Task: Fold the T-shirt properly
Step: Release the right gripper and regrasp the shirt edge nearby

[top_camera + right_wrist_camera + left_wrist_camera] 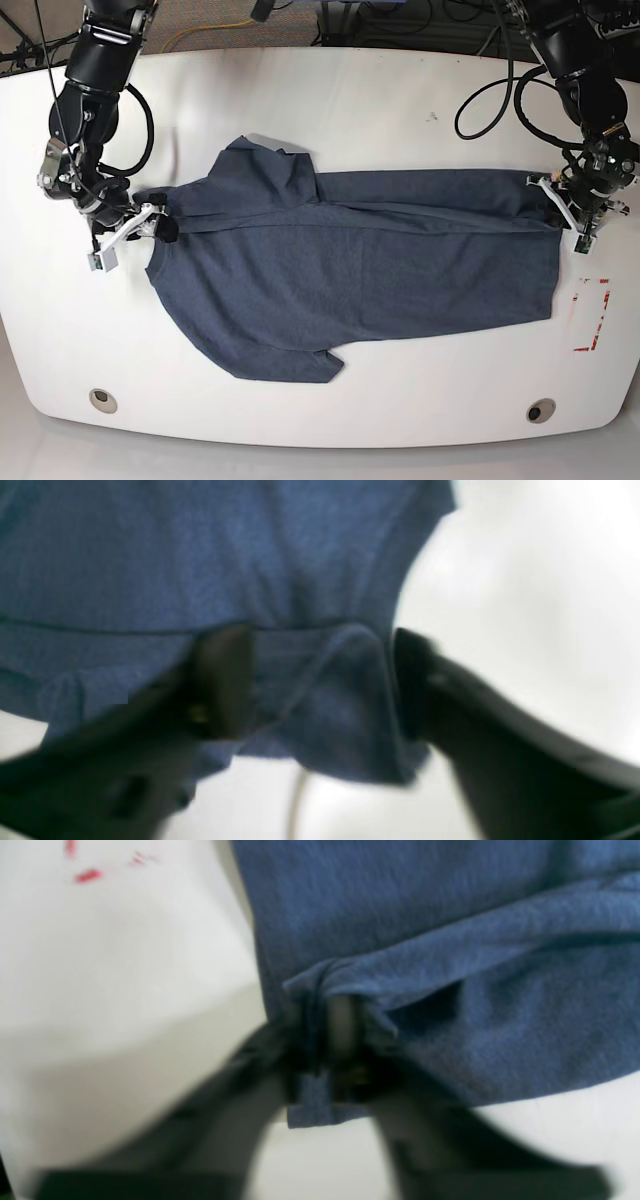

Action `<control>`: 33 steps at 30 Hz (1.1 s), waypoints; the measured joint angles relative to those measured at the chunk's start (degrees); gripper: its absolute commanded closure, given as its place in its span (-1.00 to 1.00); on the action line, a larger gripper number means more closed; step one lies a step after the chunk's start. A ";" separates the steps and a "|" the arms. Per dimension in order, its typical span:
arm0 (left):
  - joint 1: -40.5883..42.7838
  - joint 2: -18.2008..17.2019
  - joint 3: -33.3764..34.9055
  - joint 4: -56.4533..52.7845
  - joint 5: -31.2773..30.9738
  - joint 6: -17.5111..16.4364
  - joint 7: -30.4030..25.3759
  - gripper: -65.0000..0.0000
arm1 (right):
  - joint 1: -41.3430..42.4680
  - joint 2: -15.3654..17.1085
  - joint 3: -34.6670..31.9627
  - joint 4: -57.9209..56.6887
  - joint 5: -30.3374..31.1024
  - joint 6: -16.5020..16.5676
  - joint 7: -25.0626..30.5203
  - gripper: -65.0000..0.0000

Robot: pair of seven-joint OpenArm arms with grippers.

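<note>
A white tabletop (330, 100) fills the base view, with a dark blue T-shirt (360, 270) spread lengthwise across its middle. Nearest the viewer, at about 6 o'clock, one short sleeve (285, 365) points toward the front edge, and two small round fittings (100, 399) sit in the tabletop close to that edge. At about 4 o'clock, just beyond the shirt's hem, red marks (592, 315) form a rough rectangle on the white surface.

At 3 o'clock, the left end effector (572, 215) meets the hem corner. Its wrist view shows the fingers (342, 1027) pressed close around a bunched pleat of fabric, so it is grasping the T-shirt (450, 965), though the picture is blurred.

At 9 o'clock, the right end effector (150, 228) sits at the shoulder end of the shirt. Its wrist view shows the two dark fingers (225, 680) standing well apart with a loose fold of the T-shirt (200, 555) hanging between them; it looks released, not clamped.

Farther back, at about 11 o'clock, the other sleeve (270, 170) sticks out from the shirt's back edge over the white tabletop. Both black arms rise from the far corners.
</note>
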 measured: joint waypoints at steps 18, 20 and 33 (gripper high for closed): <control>2.64 0.04 -0.24 2.95 -0.50 2.16 -0.17 -0.24 | -18.18 -8.57 6.19 14.53 9.38 0.02 -5.90 -0.67; 3.23 0.37 -0.24 2.95 -0.26 2.19 -0.13 -0.24 | -18.49 -10.16 5.95 14.56 9.92 0.04 -5.75 -0.67; 5.16 1.68 -0.20 3.32 -0.42 2.14 -0.37 -0.24 | -17.59 -13.05 -2.58 14.60 10.56 0.09 -5.16 -0.62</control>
